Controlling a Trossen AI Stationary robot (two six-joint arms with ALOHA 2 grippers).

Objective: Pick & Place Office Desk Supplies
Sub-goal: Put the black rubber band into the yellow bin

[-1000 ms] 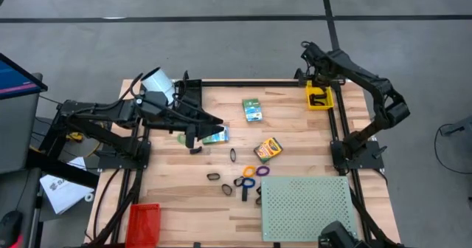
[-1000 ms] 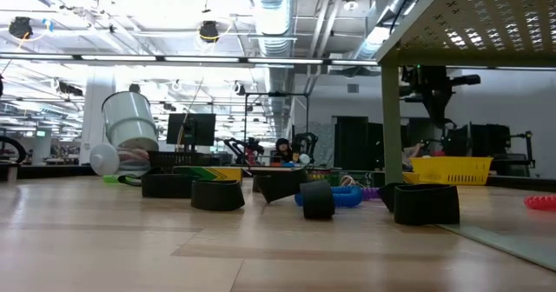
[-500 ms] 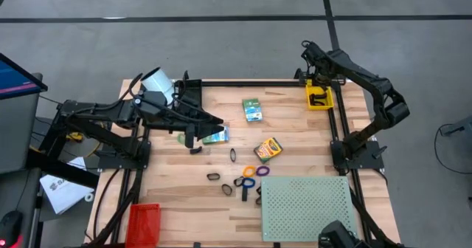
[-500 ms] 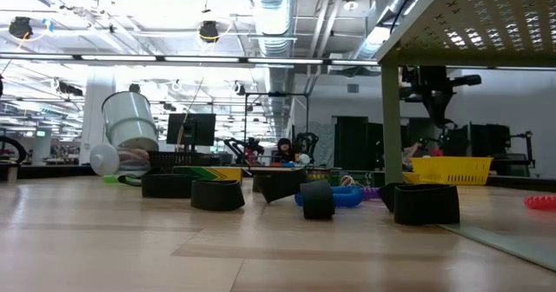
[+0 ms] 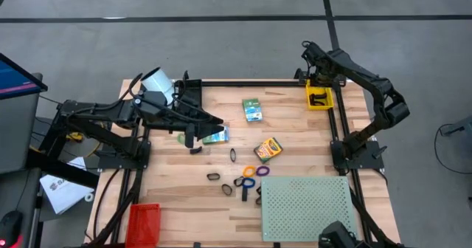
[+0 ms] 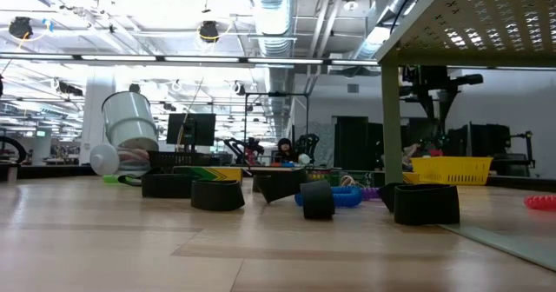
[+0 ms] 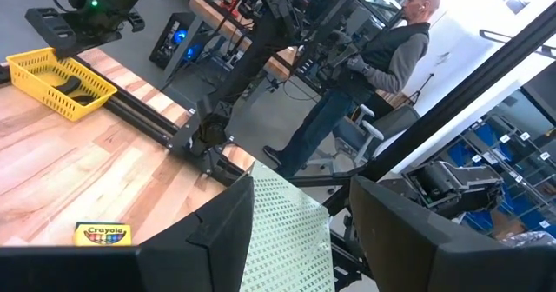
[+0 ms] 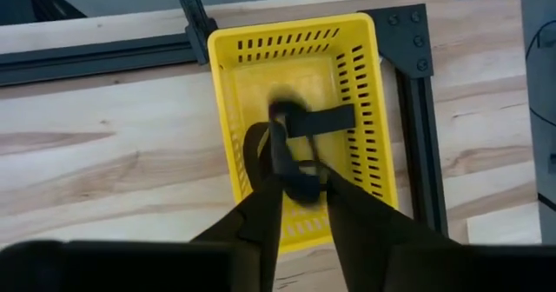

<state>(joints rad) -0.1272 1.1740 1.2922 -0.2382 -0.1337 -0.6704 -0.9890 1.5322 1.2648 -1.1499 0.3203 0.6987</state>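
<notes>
We log the right gripper [image 8: 300, 207] above the yellow basket [image 8: 372, 109], fingers parted, clips [image 8: 300, 144] inside. Left gripper [image 5: 193, 141] beside a green box [image 5: 216, 136], fingers spread apart.

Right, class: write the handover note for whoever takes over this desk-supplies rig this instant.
Left gripper: open, empty, over the table beside one green box.
Right gripper: above the yellow basket at a table corner.
Done: black clips lie in the basket.
Left: second green box, Crayola box, orange ring, purple ring, blue ring and loose black clips, all on the wood.
</notes>
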